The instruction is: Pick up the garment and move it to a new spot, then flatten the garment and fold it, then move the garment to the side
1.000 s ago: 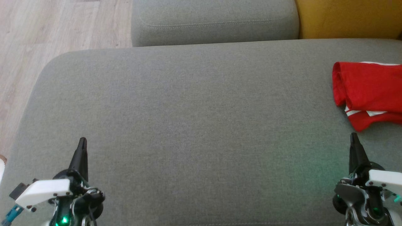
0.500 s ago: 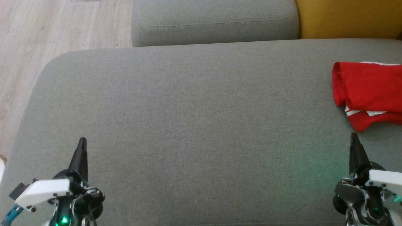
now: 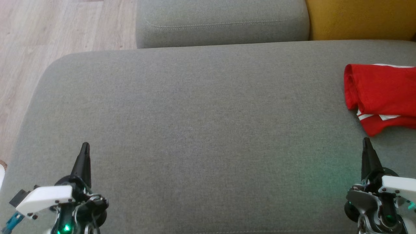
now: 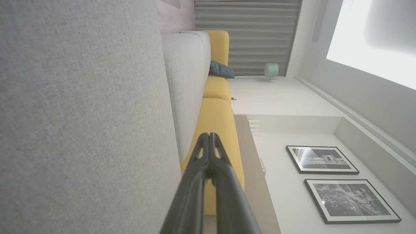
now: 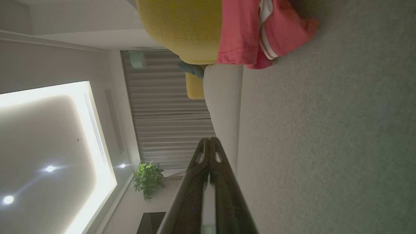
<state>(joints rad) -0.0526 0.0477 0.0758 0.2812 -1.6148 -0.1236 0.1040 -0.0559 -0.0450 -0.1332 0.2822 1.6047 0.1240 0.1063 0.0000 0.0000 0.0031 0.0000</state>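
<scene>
The grey seat cushion (image 3: 201, 123) spreads ahead of both grippers and between them, bare apart from one thing. The grey back cushion (image 3: 221, 22) and a yellow cushion (image 3: 360, 19) lie beyond the fingertips. The red garment (image 3: 380, 91), with white stripes, lies folded in fairly flat layers on the seat just ahead of the right gripper (image 3: 366, 142) and slightly to its outer side, apart from the tips; it is well away from the left gripper (image 3: 85, 146). Both grippers hover low over the near edge with their fingers pressed together, holding nothing. My reading is that either the first pick is pending or the garment is already set aside; I cannot tell which. If picking, the right gripper must part its fingers, reach forward to the nearest red edge and pinch it.
</scene>
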